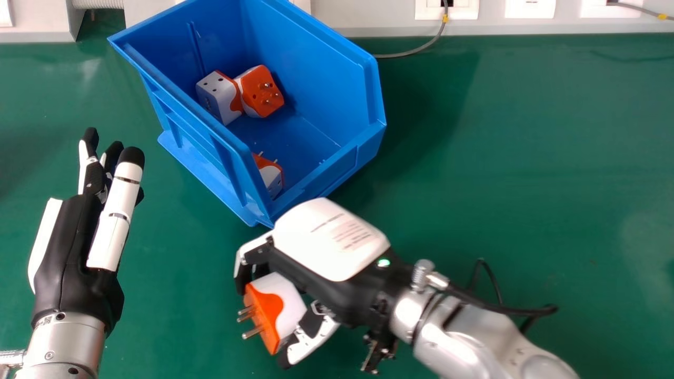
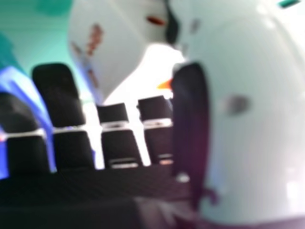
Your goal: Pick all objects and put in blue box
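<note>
My right hand (image 1: 329, 247) is in front of the blue box (image 1: 337, 163), curled round a white and orange plug adapter (image 1: 281, 300) whose metal pins point left. In the right hand view the white adapter (image 2: 112, 47) lies between the thumb and fingers of my right hand (image 2: 190, 119). Inside the box, a white and orange adapter (image 1: 218, 97) touches another one (image 1: 261, 92) with its orange pin face showing. A third adapter (image 1: 271, 176) sits at the box's near corner, partly hidden by the wall. Left of the box, my left hand (image 1: 68, 247) is open and holds nothing.
The green table (image 1: 526, 158) extends right of the box. A grey cable (image 1: 416, 51) runs from a wall socket down behind the box. A black cable (image 1: 489, 305) loops over my right wrist.
</note>
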You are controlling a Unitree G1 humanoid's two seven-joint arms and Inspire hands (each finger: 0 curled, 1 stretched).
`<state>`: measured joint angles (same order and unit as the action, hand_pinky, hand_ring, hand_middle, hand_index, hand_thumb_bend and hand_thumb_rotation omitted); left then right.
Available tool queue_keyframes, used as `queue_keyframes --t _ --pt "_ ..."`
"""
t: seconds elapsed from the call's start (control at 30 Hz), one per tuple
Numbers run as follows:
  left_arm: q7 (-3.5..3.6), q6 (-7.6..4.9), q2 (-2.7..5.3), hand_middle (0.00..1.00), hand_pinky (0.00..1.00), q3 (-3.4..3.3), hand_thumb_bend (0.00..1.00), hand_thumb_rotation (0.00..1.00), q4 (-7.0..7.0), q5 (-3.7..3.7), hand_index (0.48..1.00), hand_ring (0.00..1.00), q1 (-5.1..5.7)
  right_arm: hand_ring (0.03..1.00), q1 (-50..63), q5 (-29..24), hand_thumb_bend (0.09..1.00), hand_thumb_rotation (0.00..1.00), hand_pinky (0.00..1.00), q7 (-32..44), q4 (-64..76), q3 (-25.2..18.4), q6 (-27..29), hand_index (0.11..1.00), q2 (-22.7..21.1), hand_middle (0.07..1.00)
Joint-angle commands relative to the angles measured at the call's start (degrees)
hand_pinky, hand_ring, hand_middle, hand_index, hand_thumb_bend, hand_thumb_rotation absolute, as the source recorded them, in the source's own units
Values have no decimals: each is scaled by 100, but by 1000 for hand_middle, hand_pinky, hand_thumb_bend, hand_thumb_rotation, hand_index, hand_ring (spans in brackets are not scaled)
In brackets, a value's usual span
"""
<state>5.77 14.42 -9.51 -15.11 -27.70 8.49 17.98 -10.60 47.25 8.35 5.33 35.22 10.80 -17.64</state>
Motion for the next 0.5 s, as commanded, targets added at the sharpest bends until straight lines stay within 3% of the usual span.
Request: queue_keyframes --t 0.0,0.07,0.17,0.47 --pt "7 -78 -41 1000 948 -47 413 841 -61 -4 1000 1000 -28 339 69 -261 512 0 140 92 429 -260 125 497 -116 488" --pt "11 -91 -46 1000 948 -53 413 841 -31 -1 1000 1000 -38 339 146 -393 512 0 140 168 601 -432 191 497 -262 488" --pt "17 -105 -44 1000 948 -63 414 842 7 14 1000 1000 -54 238 262 -476 518 0 113 288 861 -727 242 486 -527 479" --pt "35 -141 -43 1000 947 -83 413 842 86 36 1000 1000 -79 193 646 -706 521 0 113 544 1465 -1614 73 482 -954 473"
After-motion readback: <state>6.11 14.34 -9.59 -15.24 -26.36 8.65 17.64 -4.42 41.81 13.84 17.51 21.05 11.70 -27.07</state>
